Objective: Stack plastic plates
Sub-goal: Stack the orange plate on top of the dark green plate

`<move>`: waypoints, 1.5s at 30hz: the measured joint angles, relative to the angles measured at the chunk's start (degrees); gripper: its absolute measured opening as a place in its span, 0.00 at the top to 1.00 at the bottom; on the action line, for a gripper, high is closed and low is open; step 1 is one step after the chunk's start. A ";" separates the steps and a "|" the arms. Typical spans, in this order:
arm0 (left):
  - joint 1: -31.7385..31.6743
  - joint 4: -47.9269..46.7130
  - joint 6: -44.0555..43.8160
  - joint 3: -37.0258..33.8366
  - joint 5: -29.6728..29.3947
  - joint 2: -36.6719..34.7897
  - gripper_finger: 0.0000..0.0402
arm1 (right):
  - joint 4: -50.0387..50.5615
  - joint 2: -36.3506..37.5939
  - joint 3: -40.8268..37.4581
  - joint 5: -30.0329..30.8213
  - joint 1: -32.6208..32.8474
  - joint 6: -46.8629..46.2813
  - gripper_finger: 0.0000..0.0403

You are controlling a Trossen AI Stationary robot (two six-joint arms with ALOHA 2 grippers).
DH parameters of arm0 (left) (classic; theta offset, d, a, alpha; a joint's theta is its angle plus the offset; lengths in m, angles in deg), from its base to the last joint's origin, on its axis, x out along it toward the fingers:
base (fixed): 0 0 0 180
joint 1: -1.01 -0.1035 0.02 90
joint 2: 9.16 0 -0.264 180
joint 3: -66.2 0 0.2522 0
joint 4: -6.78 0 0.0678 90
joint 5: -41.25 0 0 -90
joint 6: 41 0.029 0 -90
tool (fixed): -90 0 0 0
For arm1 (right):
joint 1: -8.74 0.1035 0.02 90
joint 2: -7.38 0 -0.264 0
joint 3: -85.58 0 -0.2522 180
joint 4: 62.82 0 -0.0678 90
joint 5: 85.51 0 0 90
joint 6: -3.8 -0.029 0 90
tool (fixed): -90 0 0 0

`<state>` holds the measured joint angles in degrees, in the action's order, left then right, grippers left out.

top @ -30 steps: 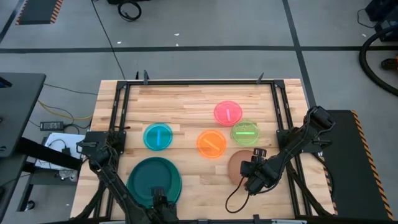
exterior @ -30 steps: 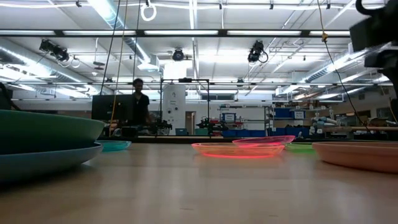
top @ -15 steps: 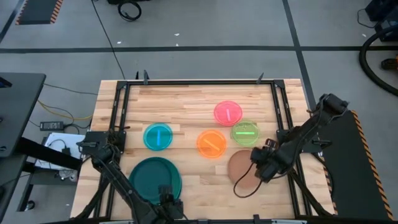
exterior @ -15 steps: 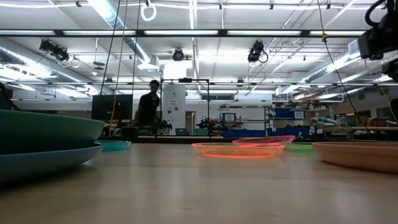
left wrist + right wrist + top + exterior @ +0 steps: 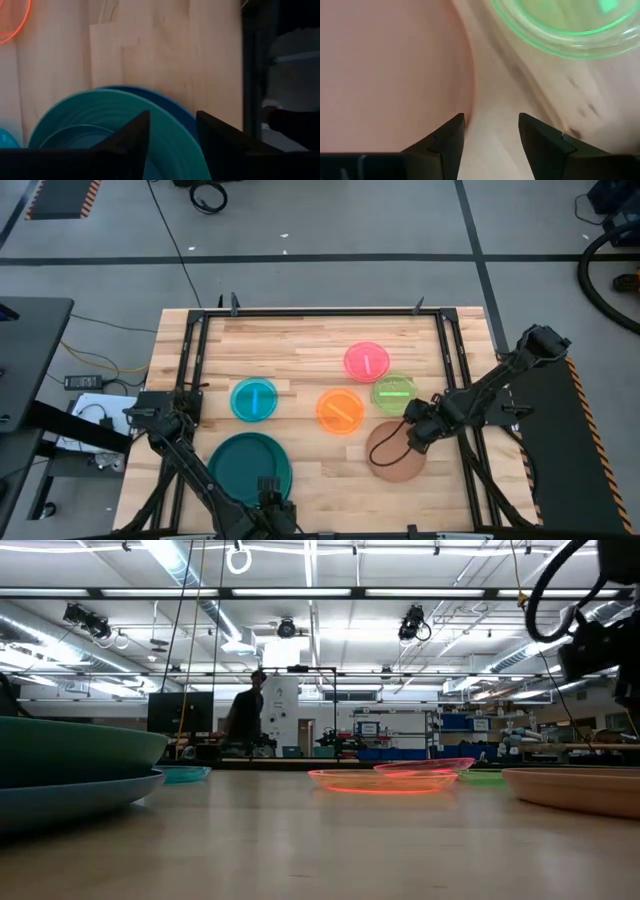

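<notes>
Wooden table (image 5: 300,345), seen from straight above, clock directions taken from table centre.

Teal plate (image 5: 248,468) at 7 o'clock, near the front edge, resting on a blue plate (image 5: 150,96) whose rim shows just past it in the left wrist view; low view confirms teal over blue at the picture's left edge. Dark teal plate inside the stack: cannot tell.

Cyan plate (image 5: 254,400) at 9 o'clock, just beyond the teal stack, apart from it. Orange plate (image 5: 340,411) close to centre, toward 4 o'clock. Pink plate (image 5: 367,362) at 1 o'clock. Green plate (image 5: 394,393) at 3 o'clock, just beside pink and orange; touching or not, cannot tell. Brown plate (image 5: 393,452) at 5 o'clock, flat on the wood, just beside green.

Left gripper (image 5: 268,498) at 6 o'clock, at the front rim of the teal stack; fingers (image 5: 131,137) parted, nothing between them, teal rim directly ahead.

Right gripper (image 5: 412,436) at 4 o'clock, above the far edge of the brown plate, next to green. Fingers (image 5: 451,134) spread, released, bare wood in the gap; brown rim beside one finger, contact not discernible.

Person (image 5: 246,710) standing in the room beyond the table.
</notes>
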<state>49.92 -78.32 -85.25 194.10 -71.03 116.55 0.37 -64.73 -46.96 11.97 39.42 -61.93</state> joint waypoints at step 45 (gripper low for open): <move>-11.18 32.52 63.58 3.59 -5.75 -0.02 0.41 | -19.01 -0.51 7.42 -11.03 -9.59 13.65 0.95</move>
<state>38.74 -45.80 -21.67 197.69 -76.78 116.52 -18.63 -65.24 -39.53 0.94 29.83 -48.28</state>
